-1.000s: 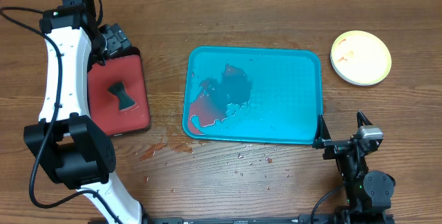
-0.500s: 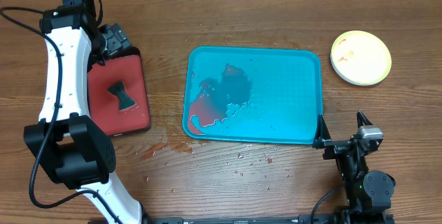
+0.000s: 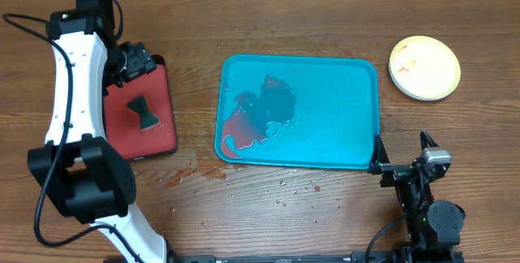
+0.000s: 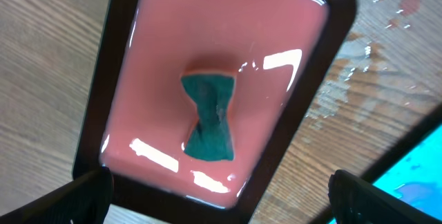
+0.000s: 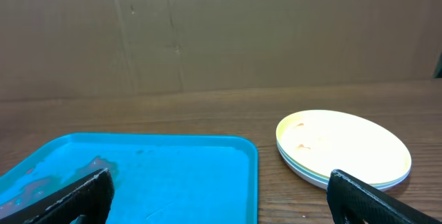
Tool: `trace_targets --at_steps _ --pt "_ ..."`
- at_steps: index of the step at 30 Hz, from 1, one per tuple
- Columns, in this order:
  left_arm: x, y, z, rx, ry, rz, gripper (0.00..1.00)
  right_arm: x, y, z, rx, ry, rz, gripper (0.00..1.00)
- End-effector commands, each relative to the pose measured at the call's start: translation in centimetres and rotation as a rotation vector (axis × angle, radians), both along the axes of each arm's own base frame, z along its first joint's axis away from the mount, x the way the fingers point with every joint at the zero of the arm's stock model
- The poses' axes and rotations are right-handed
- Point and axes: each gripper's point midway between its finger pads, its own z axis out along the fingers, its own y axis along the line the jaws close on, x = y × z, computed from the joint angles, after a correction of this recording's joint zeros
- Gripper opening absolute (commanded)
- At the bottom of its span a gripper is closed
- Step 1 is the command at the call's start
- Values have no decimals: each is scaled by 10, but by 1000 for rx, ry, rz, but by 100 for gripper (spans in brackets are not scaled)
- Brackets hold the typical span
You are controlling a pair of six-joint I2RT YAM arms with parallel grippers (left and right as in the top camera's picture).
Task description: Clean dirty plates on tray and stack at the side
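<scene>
Black left gripper [image 3: 138, 60] slightly nearer sponge [image 3: 140, 113]

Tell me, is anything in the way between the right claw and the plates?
Nothing visible is. Only bare wooden table lies between the open right gripper and the stacked plates. The turquoise tray sits beside that path, not across it.

Teal bow-shaped sponge [image 4: 208, 117] lies in black-rimmed red tray [image 4: 166, 51]; turquoise tray [image 4: 418, 180] nearby.

Bright, even light from above fills the wooden worktop [image 3: 244, 230], shadows soft; white glare streaks the wet red tray [image 4: 173, 37], and the stacked plates [image 5: 343, 148] wash out pale.
</scene>
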Motion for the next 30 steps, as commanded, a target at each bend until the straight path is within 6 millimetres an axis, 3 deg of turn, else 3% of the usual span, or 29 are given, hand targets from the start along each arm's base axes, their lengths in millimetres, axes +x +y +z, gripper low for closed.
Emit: trace_targets --at_steps 1,6,9,23,30 --pt "-1 -7 54 13 -169 -85 100 0 1 -1 3 -7 1 100" --pt "-2 -35 95 15 -389 -337 100 0 1 -1 3 -7 1 100" --pt "-17 -49 103 26 -464 -467 100 0 1 -1 3 -7 1 100" --pt "-105 -64 72 135 -696 -513 100 0 1 -1 3 -7 1 100" --pt "-132 -67 80 229 -893 -510 100 0 1 -1 3 -7 1 100"
